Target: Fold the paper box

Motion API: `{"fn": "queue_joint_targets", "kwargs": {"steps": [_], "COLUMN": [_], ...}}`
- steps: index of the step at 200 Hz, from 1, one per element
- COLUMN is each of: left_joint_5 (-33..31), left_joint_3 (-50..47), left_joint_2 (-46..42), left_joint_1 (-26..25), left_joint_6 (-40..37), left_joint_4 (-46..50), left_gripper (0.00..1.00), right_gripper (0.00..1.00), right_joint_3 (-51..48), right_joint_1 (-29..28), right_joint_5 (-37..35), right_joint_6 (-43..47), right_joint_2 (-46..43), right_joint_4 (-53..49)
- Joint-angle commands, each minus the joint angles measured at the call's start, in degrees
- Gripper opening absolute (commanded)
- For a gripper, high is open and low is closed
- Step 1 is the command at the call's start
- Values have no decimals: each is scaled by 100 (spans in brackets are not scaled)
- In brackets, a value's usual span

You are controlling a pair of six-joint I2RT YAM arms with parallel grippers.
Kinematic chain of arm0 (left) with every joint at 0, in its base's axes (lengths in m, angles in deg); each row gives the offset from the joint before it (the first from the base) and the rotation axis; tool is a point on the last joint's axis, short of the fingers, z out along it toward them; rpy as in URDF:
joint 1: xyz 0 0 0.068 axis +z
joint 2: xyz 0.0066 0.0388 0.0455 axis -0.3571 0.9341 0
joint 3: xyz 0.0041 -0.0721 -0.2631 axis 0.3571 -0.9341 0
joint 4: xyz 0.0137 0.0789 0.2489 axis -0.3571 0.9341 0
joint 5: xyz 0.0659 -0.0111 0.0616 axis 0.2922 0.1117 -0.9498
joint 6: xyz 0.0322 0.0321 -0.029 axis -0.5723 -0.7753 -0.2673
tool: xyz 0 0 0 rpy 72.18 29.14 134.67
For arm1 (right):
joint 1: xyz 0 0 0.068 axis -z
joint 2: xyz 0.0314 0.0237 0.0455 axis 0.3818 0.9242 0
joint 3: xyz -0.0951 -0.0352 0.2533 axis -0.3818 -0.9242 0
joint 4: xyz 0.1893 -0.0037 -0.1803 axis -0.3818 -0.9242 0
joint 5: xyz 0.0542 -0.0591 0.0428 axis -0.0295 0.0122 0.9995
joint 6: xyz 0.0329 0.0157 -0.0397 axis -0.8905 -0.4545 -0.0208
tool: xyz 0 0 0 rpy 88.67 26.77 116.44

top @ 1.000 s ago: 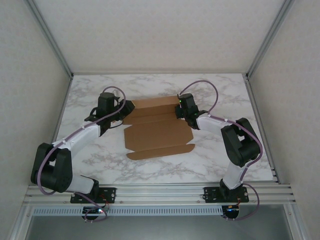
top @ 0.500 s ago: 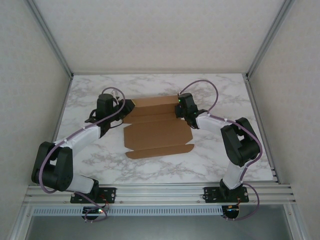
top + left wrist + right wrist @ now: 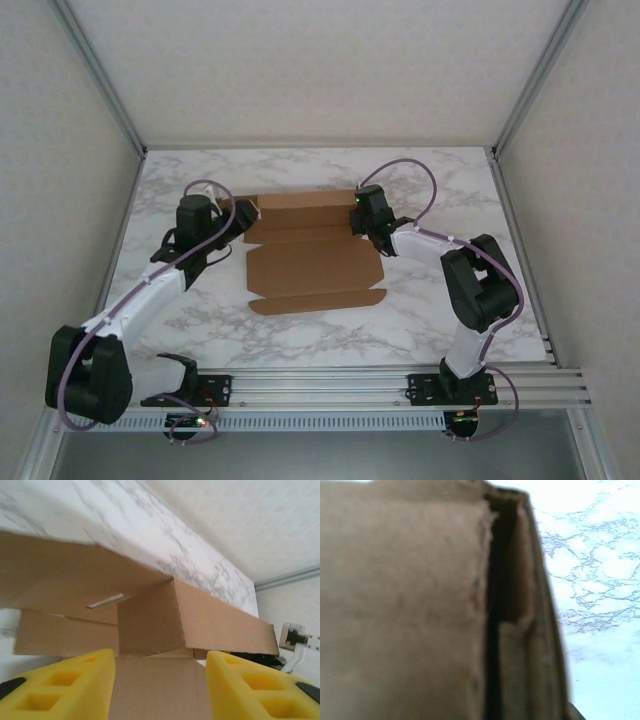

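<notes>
Box stretches left-right between arms; left pincer gapes empty beside its left end, right pincer pinches the right.

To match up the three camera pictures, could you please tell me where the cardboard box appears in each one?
Top external: the box lies at the centre of the table, between the two arms.
Left wrist: it spans the middle, just beyond the left pincer.
Right wrist: seen close up, it covers the left and centre.
Shared landmark: the marble table, which borders the box in every view.
</notes>
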State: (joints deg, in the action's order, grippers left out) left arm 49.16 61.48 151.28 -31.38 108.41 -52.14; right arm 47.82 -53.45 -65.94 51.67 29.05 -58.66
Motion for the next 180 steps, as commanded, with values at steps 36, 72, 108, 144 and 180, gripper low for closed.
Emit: {"fn": "queue_joint_targets", "kwargs": {"steps": [36, 72, 108, 144, 180], "left_joint_5": [-224, 127, 140, -276, -821], "left_joint_3": [-215, -18, 380, 797, 1003], "left_joint_2": [-227, 764, 1696, 2475, 2864], "left_joint_1": [300, 302, 275, 81, -36], "left_joint_6": [-398, -338, -371, -603, -886], "left_joint_4": [544, 549, 540, 751, 904], "left_gripper": [35, 26, 33, 41, 44], "right_gripper": [11, 11, 11, 10, 10], "right_joint_3": [-8, 0, 44, 63, 62], "right_joint_1": [-20, -20, -24, -20, -27], "right_joint_5": [88, 154, 180, 175, 197], "right_joint_6": [-59, 16, 51, 89, 122], "right_joint_2": [204, 200, 187, 159, 107], "right_joint_4": [-537, -577, -610, -646, -657]}}
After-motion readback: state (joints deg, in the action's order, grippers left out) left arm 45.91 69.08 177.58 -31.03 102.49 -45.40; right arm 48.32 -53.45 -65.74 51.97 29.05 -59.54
